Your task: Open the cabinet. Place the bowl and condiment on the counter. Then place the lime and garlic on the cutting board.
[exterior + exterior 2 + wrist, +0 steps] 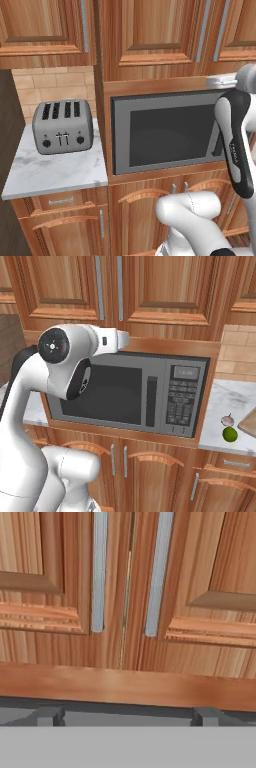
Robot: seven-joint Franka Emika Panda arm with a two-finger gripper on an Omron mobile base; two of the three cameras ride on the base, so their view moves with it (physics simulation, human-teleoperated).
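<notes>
The cabinet (210,572) is a reddish-brown wall unit above the microwave, and its two raised-panel doors are shut. Two long grey bar handles (159,572) flank the seam between the doors. My gripper (129,717) is open just below and in front of that seam, its dark fingertips (50,716) wide apart with nothing between them. On the white marble counter (235,396) to the right lie the pinkish garlic (227,419) and the green lime (229,434), beside a corner of the light-wood cutting board (248,423). The bowl and condiment are hidden.
A built-in microwave (130,393) sits directly under the cabinet doors. A silver toaster (62,126) stands on the marble counter section (50,172) to the left. Low wooden cabinets with short handles (112,458) run beneath.
</notes>
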